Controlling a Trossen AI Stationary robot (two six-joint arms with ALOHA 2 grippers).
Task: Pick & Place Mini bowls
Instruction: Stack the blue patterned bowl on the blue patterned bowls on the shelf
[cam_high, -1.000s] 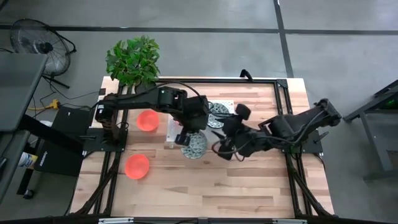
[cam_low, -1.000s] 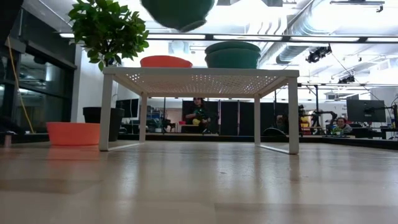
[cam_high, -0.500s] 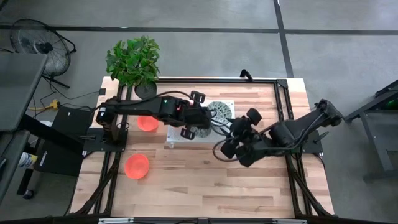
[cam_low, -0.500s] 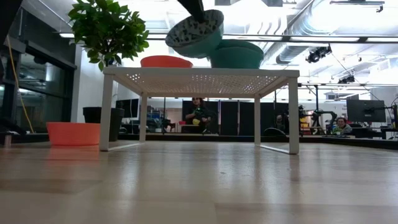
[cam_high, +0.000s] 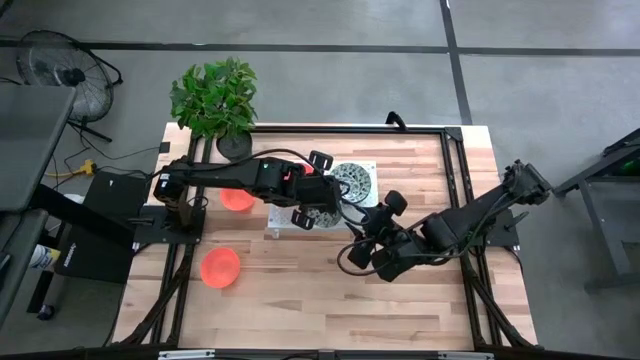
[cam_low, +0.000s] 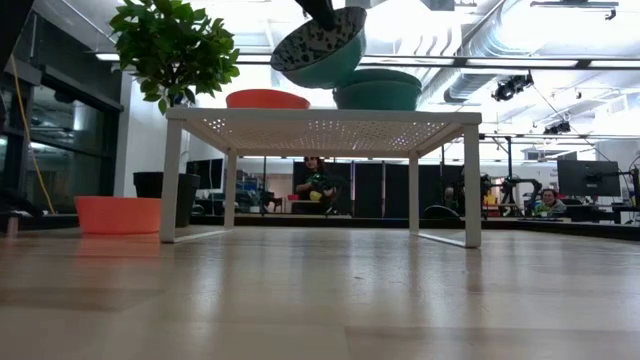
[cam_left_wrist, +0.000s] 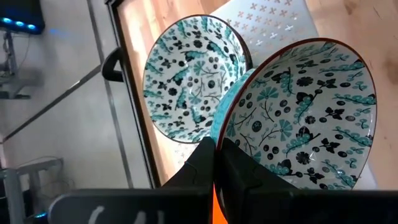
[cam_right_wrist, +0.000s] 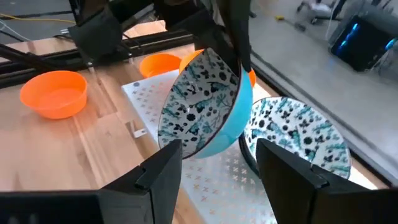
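Note:
My left gripper (cam_high: 310, 192) is shut on a mini bowl (cam_left_wrist: 305, 118), white inside with a dark and teal pattern, teal outside. The bowl hangs tilted over the white perforated rack (cam_low: 320, 120). A second patterned mini bowl (cam_high: 352, 180) sits by its base on the rack's right part, and an orange mini bowl (cam_high: 237, 199) on its left part. Another orange mini bowl (cam_high: 220, 267) rests on the wooden table near the left. My right gripper (cam_right_wrist: 221, 174) stands open in front of the rack, facing the held bowl (cam_right_wrist: 205, 106), with nothing between its fingers. My left gripper pinches the patterned bowl's rim (cam_left_wrist: 219, 140), one finger inside the bowl and one outside. The fingers (cam_right_wrist: 239, 37) come at it slanting down from above. The bowl is lifted clear of the rack and tipped steeply on its side, its opening facing my right gripper.
A potted green plant (cam_high: 215, 95) stands at the table's far left corner. Black frame rails (cam_high: 455, 160) run along the table's edges. Bare wood (cam_high: 330, 300) lies between the rack and the near edge.
My left gripper has rolled its wrist and carried the patterned bowl from in front of the rack to over it; the bowl has tipped from level to steeply tilted. My right gripper has sunk and drawn toward the near edge, staying open.

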